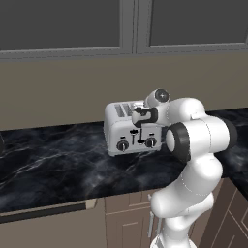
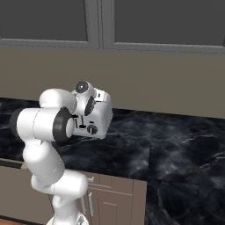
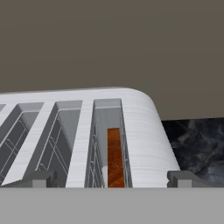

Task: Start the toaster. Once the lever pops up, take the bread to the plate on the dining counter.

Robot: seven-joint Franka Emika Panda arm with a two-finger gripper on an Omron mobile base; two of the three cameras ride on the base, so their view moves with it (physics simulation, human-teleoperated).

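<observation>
Gripper (image 3: 109,178) just above toaster (image 1: 131,130), jaws spread wide, holding nothing. Bread (image 3: 114,157) deep in rightmost slot; risk of fingertips striking slot walls, missing slice.

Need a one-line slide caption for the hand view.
Hand camera looking down on the toaster: bread sits in the rightmost slot, open gripper fingertips straddling it.

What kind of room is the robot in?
It looks like a kitchen. There is a toaster with bread in one slot, sitting on a black marble worktop with cabinets underneath and cupboards above.
</observation>
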